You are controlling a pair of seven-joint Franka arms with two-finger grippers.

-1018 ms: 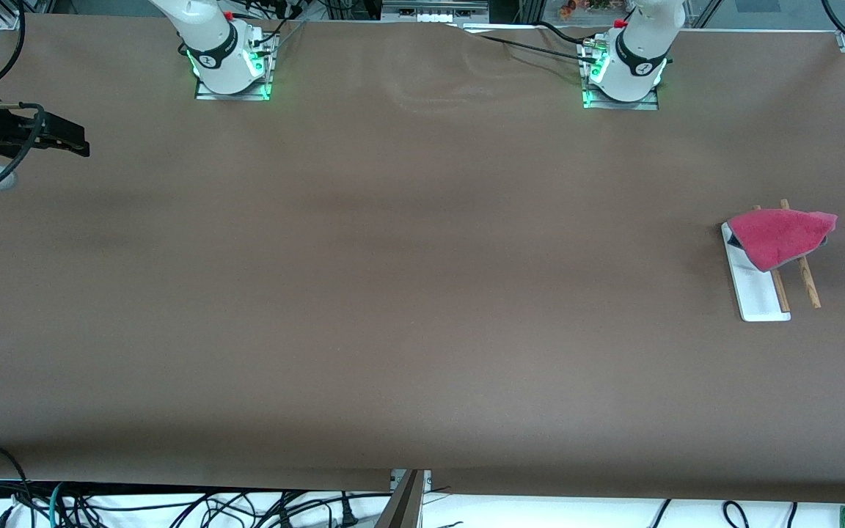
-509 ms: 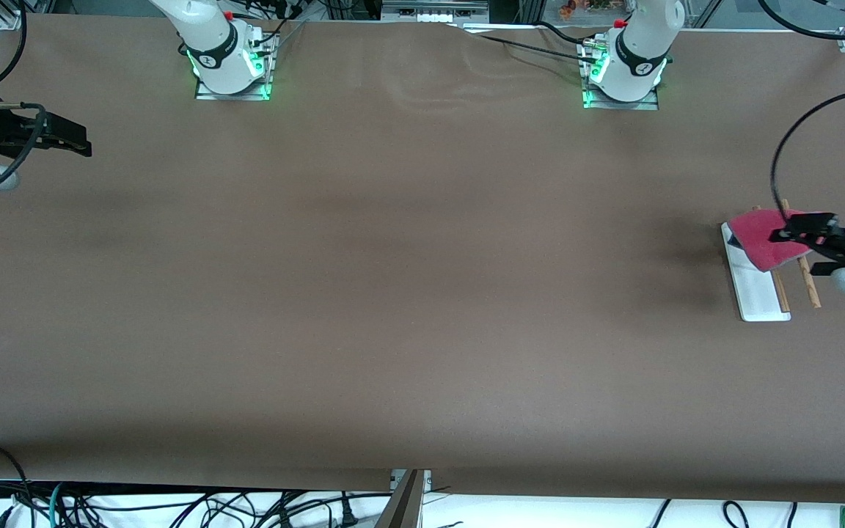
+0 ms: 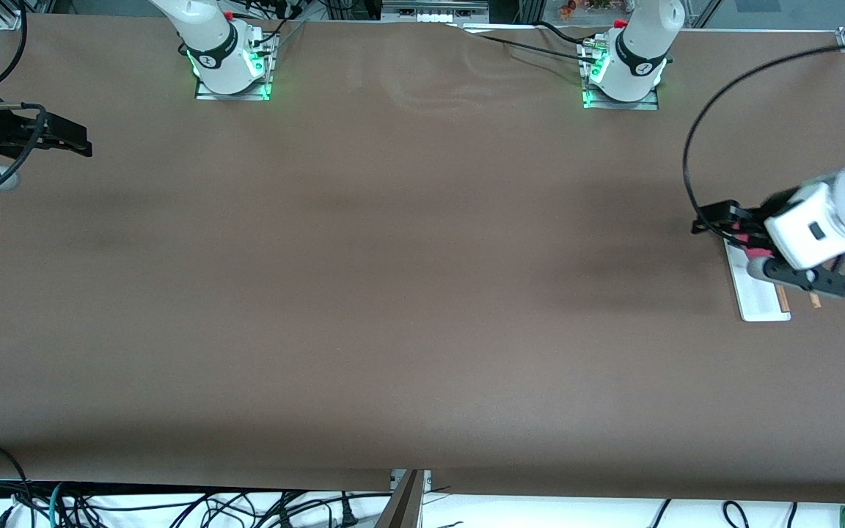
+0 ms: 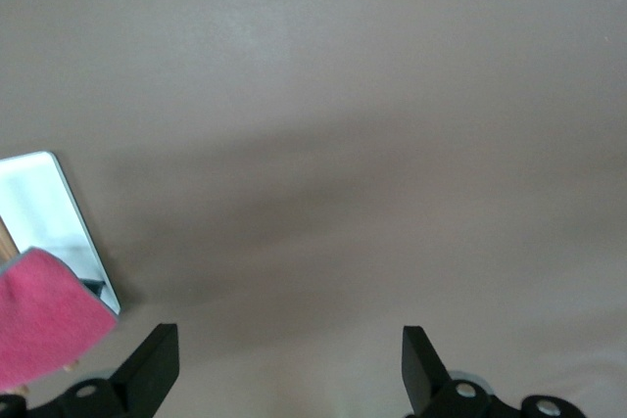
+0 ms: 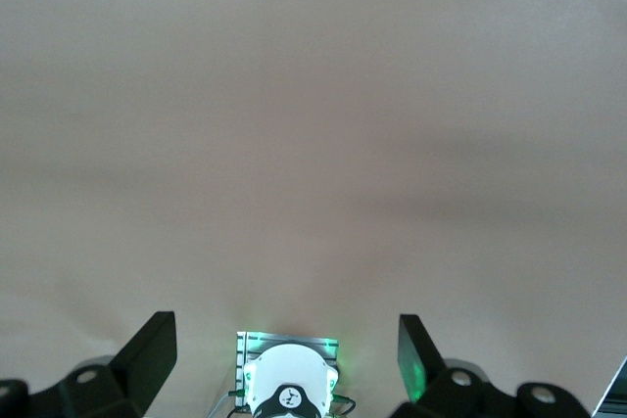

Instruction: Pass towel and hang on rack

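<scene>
I have the left gripper [image 3: 708, 220] spread wide and empty high above the rack [image 3: 760, 297], with the towel [image 4: 44, 315] draped there well below its fingers, while the right gripper [image 3: 78, 143] waits open at its own table end.

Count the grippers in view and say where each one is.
2. The left gripper hangs over the rack and towel at the left arm's end of the table, fingers open. The right gripper waits open over the right arm's end.
</scene>
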